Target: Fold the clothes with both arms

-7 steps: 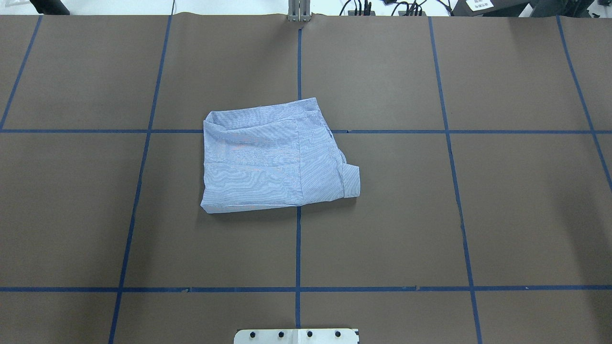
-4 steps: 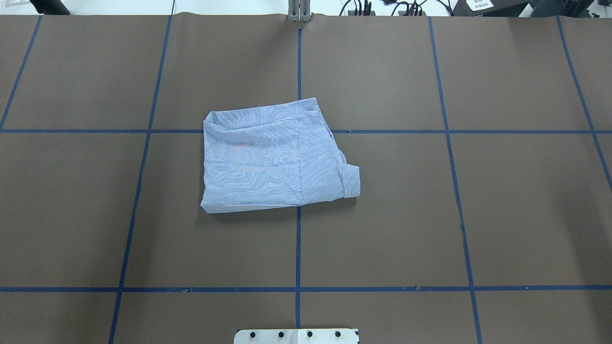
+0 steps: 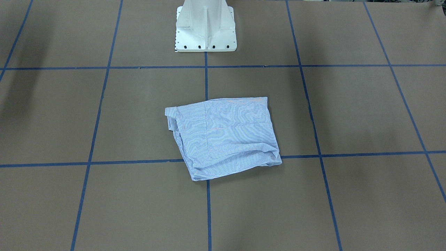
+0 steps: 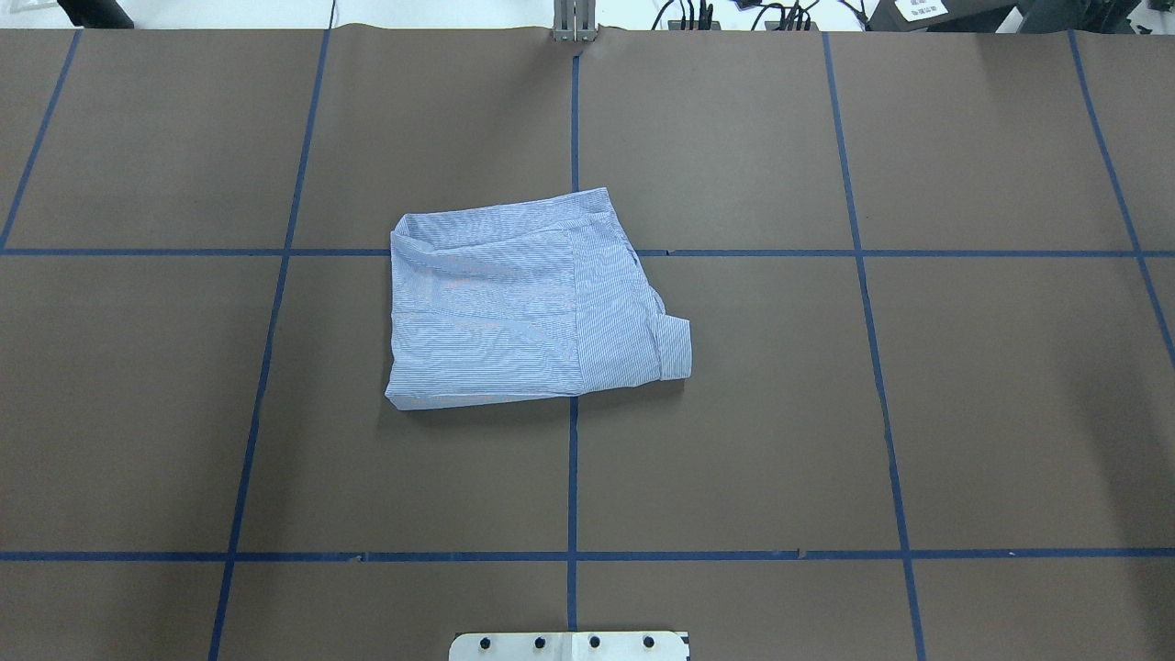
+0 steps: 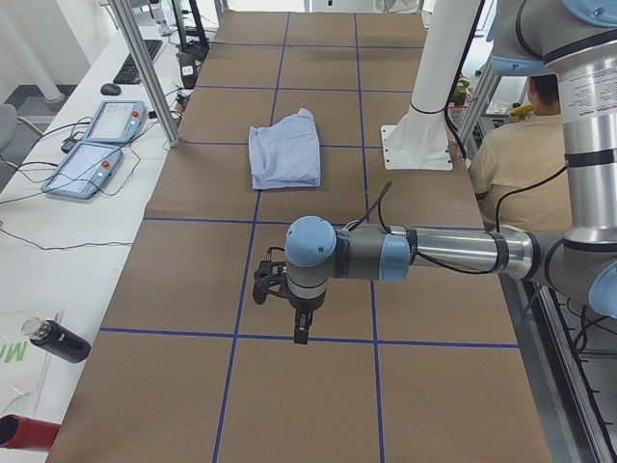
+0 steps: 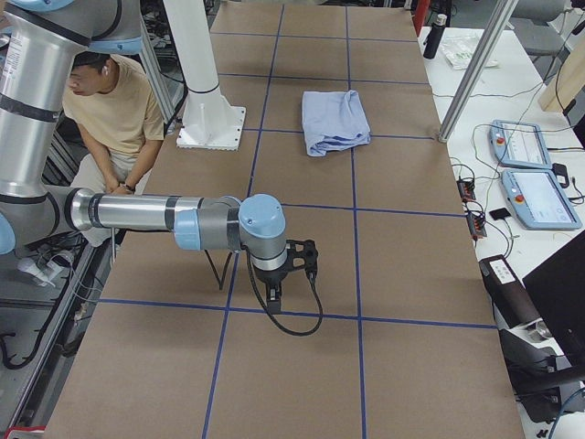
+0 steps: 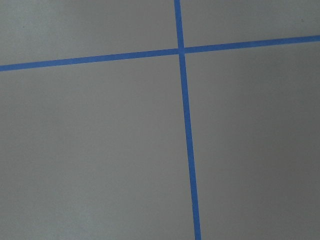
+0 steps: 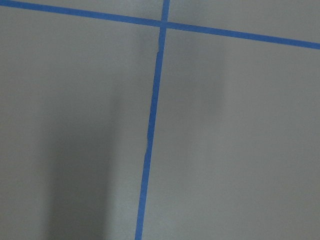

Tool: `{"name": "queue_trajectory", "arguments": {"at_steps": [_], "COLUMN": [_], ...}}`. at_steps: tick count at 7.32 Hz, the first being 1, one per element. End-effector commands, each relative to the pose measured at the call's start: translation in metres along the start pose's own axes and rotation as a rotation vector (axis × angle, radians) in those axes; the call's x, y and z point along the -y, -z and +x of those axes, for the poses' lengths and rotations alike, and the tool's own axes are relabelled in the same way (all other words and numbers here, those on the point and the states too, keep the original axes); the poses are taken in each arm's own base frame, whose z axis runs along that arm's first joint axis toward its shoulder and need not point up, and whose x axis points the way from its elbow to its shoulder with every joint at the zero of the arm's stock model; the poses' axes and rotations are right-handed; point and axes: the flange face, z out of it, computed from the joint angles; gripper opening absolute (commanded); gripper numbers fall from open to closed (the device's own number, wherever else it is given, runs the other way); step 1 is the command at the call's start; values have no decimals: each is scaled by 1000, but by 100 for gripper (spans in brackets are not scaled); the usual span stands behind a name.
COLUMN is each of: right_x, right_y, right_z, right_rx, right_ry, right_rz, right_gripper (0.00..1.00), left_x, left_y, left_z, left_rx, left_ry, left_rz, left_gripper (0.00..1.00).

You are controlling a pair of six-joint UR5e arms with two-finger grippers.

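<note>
Brown table (image 4: 1010,413), blue tape grid (image 4: 571,477)

Silver tubular arms (image 5: 453,253), light-blue joint caps (image 5: 310,241), black cables (image 6: 294,333), black claws (image 5: 301,333), white pedestal (image 3: 205,24)

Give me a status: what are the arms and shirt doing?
Left gripper, right gripper: hovering far from shirt, open or shut unclear. Shirt folded, lying free. Nothing in the way.
</note>
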Motion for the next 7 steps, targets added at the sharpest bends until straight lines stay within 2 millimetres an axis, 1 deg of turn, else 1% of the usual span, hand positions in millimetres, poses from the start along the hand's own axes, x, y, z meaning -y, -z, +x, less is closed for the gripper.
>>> {"name": "queue_trajectory", "arguments": {"at_steps": [1,7], "right_x": [2,1], "right_y": [1,2], "right_z": [-3,-4], "right_rx": [29,27], "right_ry": [1,12], "right_rz": [5,10], "right_gripper": [100,100], "left_x": [0,0], "left_y": [0,0], "left_z": [0,0], "left_rx": [0,0], "left_ry": [0,0], "left_rz": [0,0], "left_gripper": [100,100]}}
